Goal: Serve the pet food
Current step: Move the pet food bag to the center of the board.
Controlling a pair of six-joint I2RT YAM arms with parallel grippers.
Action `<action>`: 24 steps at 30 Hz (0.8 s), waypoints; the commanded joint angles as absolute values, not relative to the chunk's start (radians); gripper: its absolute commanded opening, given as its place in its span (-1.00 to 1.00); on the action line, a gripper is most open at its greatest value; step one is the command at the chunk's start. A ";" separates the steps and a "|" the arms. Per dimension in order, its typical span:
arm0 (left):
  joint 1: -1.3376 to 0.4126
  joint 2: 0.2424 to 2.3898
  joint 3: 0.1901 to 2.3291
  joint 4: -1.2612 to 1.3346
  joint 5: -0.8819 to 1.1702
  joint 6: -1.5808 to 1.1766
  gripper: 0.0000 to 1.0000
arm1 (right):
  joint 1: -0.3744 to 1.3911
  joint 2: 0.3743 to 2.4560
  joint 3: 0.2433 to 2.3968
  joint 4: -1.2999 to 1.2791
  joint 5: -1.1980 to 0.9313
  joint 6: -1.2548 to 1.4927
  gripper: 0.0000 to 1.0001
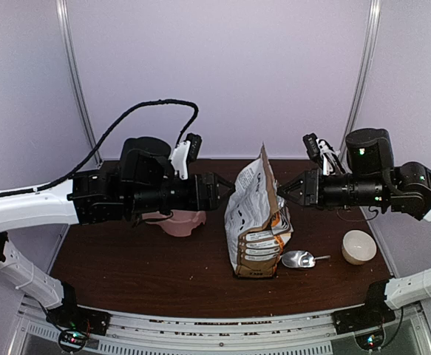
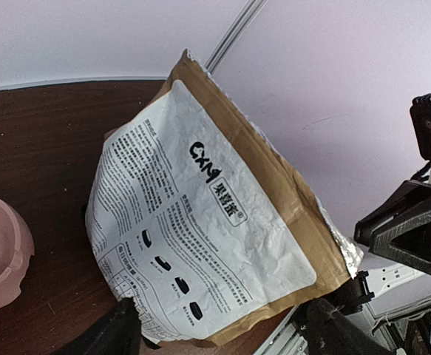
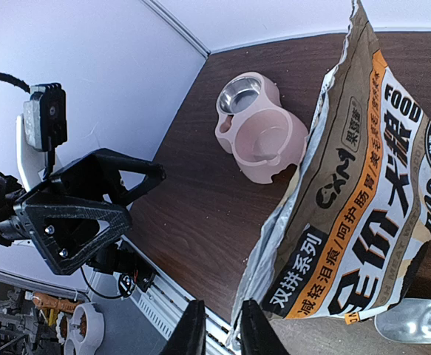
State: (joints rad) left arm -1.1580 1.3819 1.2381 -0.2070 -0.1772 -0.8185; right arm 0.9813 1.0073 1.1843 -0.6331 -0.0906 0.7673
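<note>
None of the food is served yet: the pink feeder holds nothing, and the scoop lies beside the standing bag, which hides the food. The right claw pinches the bag's torn rim, and the left claw gapes open beside it.

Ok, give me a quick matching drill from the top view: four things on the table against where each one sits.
Things:
1 food bag
2 pink feeder
3 metal scoop
4 white bowl

Places:
A far right
B centre, standing upright
C left of the bag
D lying just right of the bag's base

Pairs: 1-B, 2-C, 3-D, 4-A
</note>
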 commanded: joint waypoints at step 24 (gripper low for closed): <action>-1.187 1.366 1.260 -0.167 -0.229 -0.832 0.62 | 1.002 1.005 1.118 -0.608 -0.065 0.798 -0.90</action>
State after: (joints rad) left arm -1.1801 1.3819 1.2381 -0.2070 -0.2077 -0.8257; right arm 0.9974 1.0092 1.1393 -0.6323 -0.0589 0.7937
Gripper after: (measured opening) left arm 0.808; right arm 0.062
